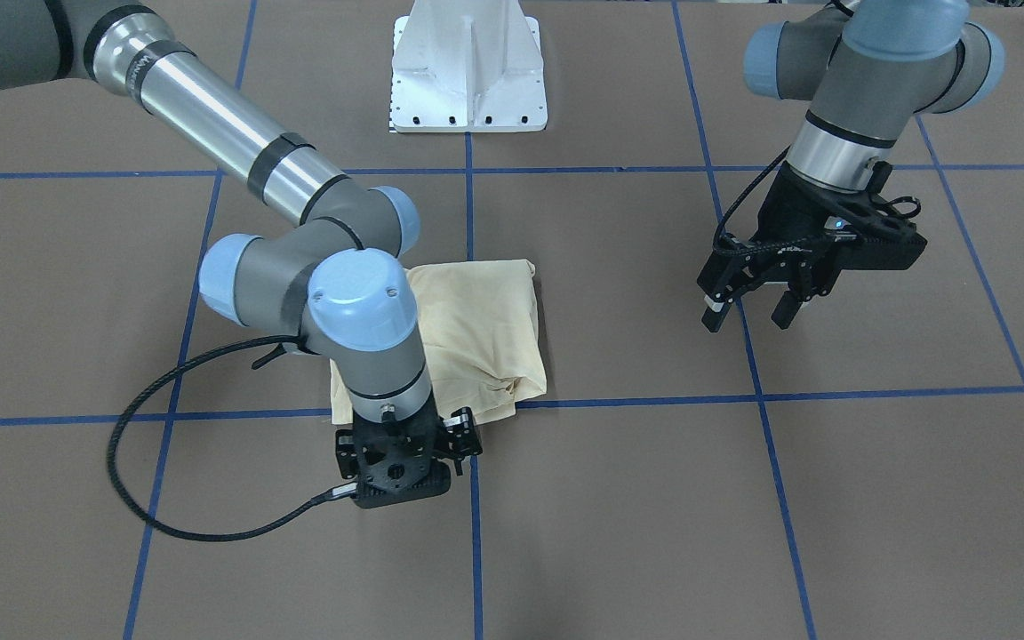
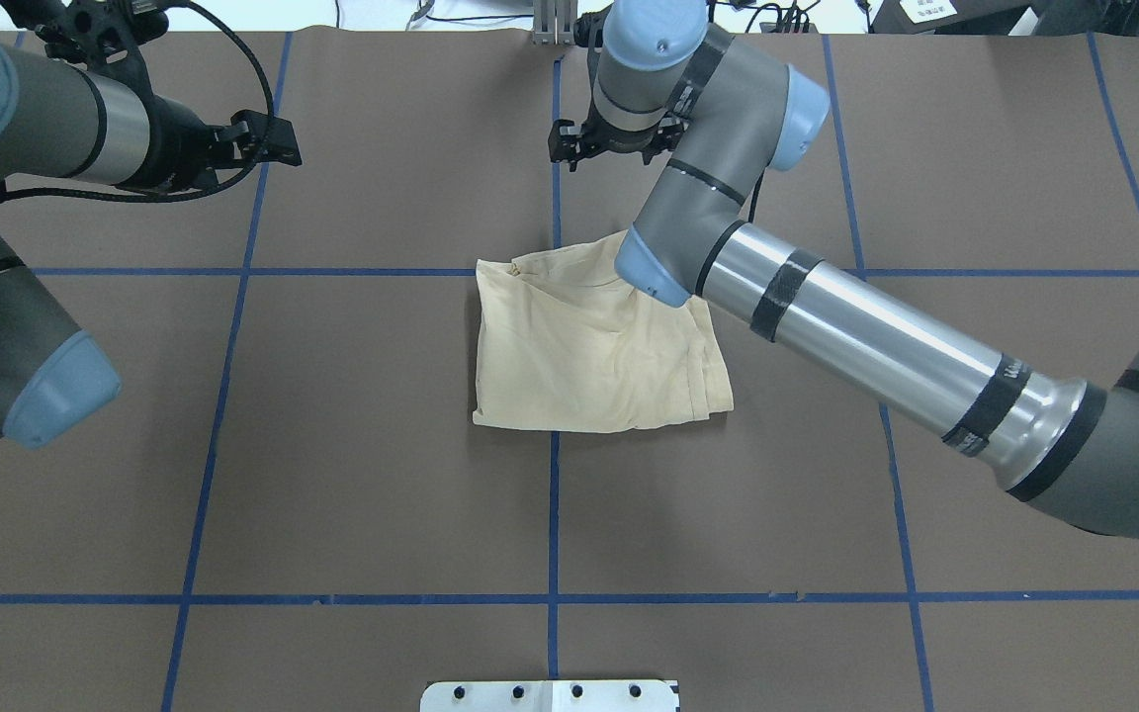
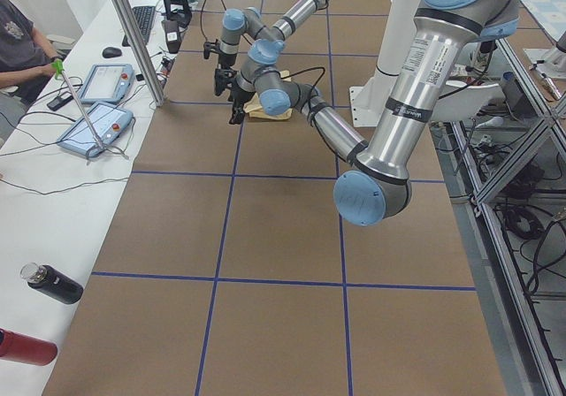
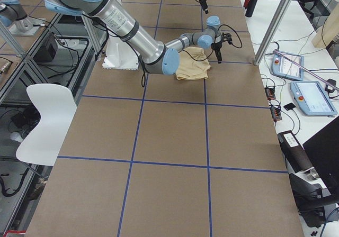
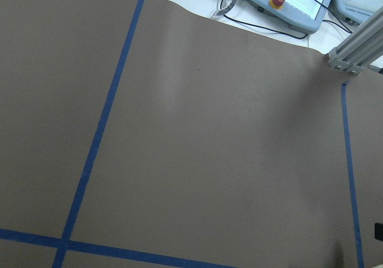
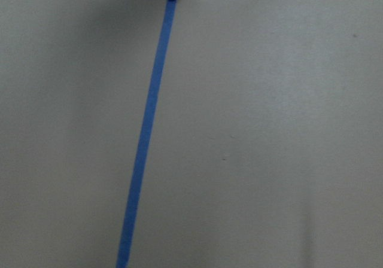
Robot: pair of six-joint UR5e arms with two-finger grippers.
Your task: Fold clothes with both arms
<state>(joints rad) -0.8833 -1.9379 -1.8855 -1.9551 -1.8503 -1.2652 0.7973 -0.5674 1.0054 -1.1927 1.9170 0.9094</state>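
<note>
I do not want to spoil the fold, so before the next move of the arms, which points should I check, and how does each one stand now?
1. The T-shirt lies folded as a compact rectangle on the table: ok.
2. The left gripper is open, empty and well apart from the T-shirt: ok.
3. The right gripper carries no cloth; its wrist view shows only bare table and blue tape: ok.
4. Whether the right gripper is open or shut: cannot tell.
5. The right arm is clear of the T-shirt: its joints hang over one edge without touching it, so ok.
</note>
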